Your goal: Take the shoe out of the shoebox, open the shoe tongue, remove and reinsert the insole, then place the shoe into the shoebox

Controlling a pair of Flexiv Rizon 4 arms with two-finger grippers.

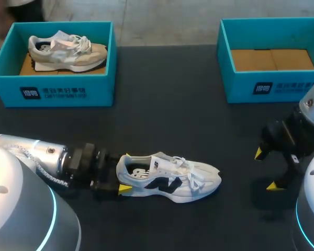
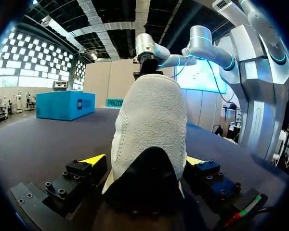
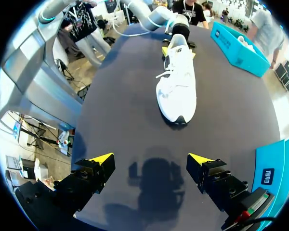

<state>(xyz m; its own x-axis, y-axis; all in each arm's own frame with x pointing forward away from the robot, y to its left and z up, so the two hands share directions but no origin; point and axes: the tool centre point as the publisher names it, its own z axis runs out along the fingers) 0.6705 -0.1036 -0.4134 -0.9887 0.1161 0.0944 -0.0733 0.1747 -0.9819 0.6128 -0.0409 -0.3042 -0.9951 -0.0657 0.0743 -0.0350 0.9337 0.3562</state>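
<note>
table: dark matte top (image 1: 162, 104); we count three things sitting directly on it
white sneaker (image 1: 170, 178): upright on its sole on the near part of the table, a bit left of the middle; heel toward our left arm's side, toe toward the right; laces loose
left shoebox (image 1: 57, 91): teal, open-topped, at the far left corner, well apart from the white sneaker
right shoebox (image 1: 272, 86): teal, open-topped, at the far right; brown cardboard floor showing
gap: bare tabletop between the two boxes
</note>
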